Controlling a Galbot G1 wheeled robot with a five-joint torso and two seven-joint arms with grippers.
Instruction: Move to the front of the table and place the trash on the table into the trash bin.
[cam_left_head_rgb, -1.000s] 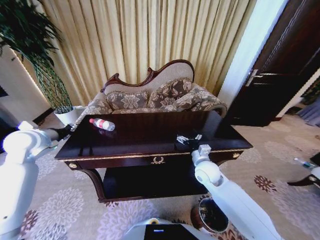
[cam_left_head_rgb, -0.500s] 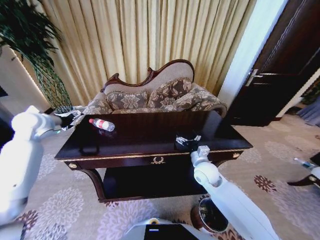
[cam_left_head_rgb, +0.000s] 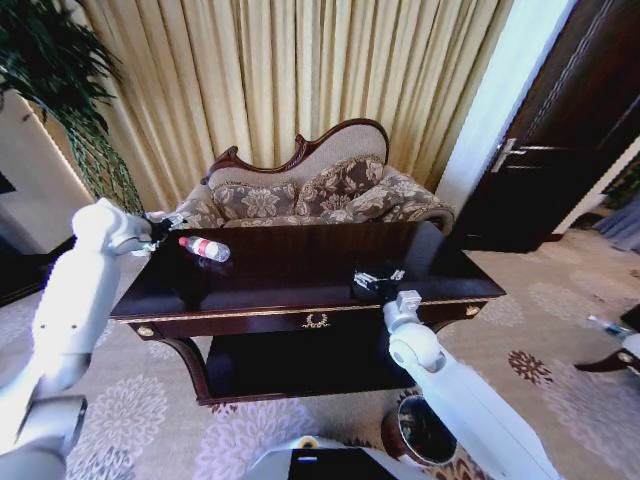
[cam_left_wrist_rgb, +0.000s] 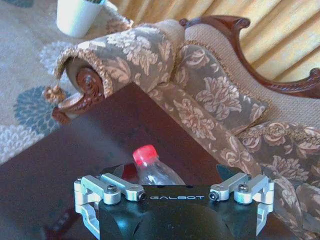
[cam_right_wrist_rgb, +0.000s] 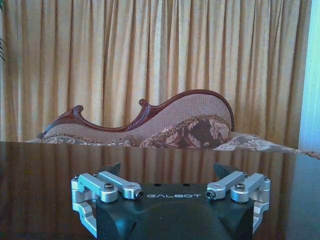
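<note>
Bottle (cam_left_wrist_rgb: 150, 167) lies on table (cam_left_head_rgb: 300, 262) just beyond left gripper (cam_left_wrist_rgb: 172, 212), jaws spread wide

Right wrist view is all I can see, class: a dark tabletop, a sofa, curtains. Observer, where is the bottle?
Observer: The clear bottle lies on its side near the far left corner of the table.
Operator: Is the left end effector near it?
Observer: Yes. The left end effector hovers open just short of the bottle, which lies straight ahead of it.
Operator: And the trash bin?
Observer: The trash bin stands on the carpet in front of the table, on the right side, by the right arm.
</note>
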